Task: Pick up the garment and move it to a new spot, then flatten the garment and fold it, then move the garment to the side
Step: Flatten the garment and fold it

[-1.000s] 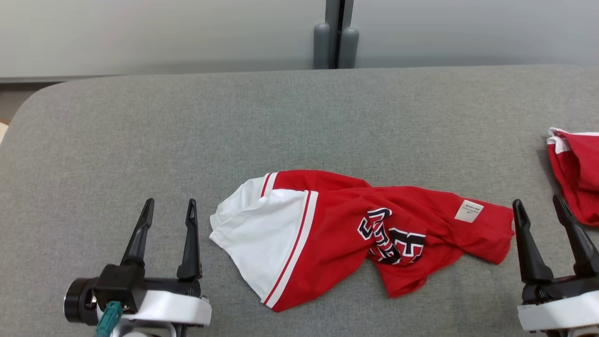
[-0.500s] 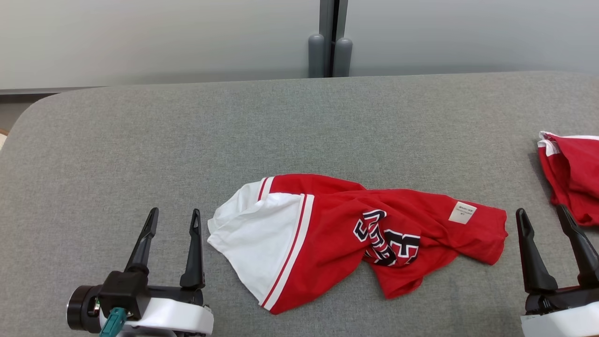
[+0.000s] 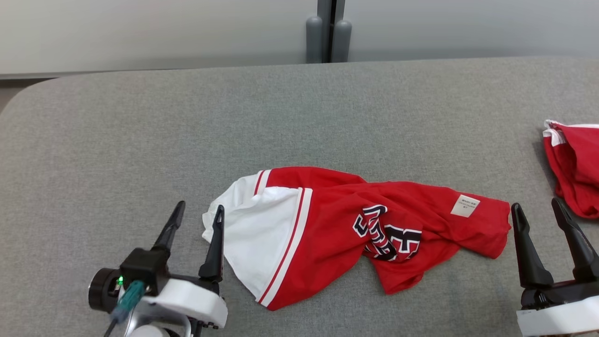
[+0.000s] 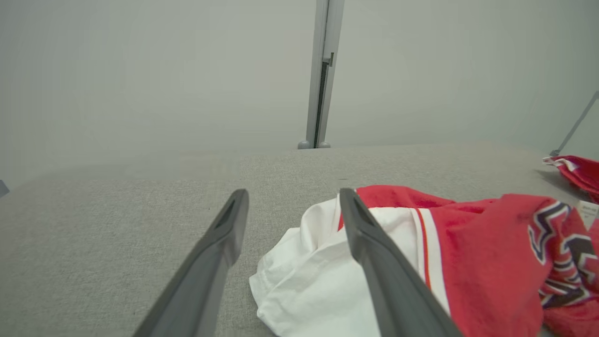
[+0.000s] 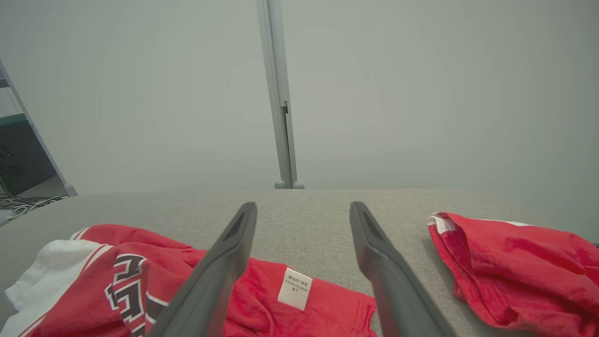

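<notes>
Left claw (image 3: 200, 207) spread, empty, near desk's front edge; one finger at white end of garment (image 3: 327, 220), contact unclear. Right claw (image 3: 536, 204) spread, empty, just beside garment's red end. Grey fabric desk (image 3: 140, 131); garment crumpled at its middle front, lettering (image 3: 388, 234) folded, unreadable. Second red garment (image 3: 575, 168) cut off at head view's right edge. Pale partition (image 3: 140, 32) behind. Right wrist view adds floor cables (image 5: 18, 203).

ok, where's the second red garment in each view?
Head view: second red garment, right edge, mid-height.
Left wrist view: second red garment, right edge, mid-height.
Right wrist view: second red garment, lower right.
Shared landmark: grey wall post, top centre in each.
</notes>
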You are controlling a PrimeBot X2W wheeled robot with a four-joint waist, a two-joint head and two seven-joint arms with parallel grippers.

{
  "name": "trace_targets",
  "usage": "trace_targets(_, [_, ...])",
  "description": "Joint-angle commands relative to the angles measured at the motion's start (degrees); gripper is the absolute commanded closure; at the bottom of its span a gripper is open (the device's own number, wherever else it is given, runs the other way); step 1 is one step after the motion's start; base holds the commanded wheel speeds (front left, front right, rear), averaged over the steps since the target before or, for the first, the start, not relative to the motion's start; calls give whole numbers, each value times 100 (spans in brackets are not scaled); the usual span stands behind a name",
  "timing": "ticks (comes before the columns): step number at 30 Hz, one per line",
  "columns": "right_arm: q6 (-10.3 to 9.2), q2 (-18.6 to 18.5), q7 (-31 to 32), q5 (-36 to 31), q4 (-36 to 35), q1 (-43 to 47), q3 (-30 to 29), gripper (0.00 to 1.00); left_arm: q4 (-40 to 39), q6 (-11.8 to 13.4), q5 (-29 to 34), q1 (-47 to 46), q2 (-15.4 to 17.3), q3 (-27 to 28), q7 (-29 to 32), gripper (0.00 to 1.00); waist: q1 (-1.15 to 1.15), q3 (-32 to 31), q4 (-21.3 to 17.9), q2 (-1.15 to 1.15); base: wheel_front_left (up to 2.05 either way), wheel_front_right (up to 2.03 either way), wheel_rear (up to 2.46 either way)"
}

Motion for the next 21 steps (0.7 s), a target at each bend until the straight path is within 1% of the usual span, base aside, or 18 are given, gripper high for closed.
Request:
trace_targets(1, [-5, -27, 19, 21, -27, -73, -10, 0, 134, -73, -80, -111, 18, -14, 133, 0, 0, 96, -47, 0, 0, 0, 0])
trace_targets(4, [-5, -26, 15, 45, -3, -125, 37, 0, 577, -230, -286, -273, 17, -50, 502, 0, 0, 214, -135, 0, 0, 0, 0])
trace_targets(6, [-5, -16, -5, 55, 29, -151, 45, 0, 861, -298, -391, -346, 19, -41, 636, 0, 0, 271, -191, 0, 0, 0, 0])
trace_targets(13, [-5, 37, -107, 108, 145, -179, 30, 0, 1567, -409, -605, -553, -8, 37, 644, 0, 0, 390, -270, 0, 0, 0, 0])
trace_targets(14, [-5, 38, -112, 111, 155, -184, 31, 0, 1615, -426, -610, -579, -8, 33, 620, 19, 0, 395, -273, 0, 0, 0, 0])
trace_targets(16, [-5, 35, -118, 116, 175, -177, 20, 0, 1674, -445, -609, -598, -9, 11, 580, 100, 0, 402, -267, 0, 0, 0, 0])
trace_targets(21, [-5, 47, -117, 161, 260, -152, -49, 0, 1650, -458, -626, -553, -15, -49, 572, 100, 0, 385, -217, 0, 0, 0, 0])
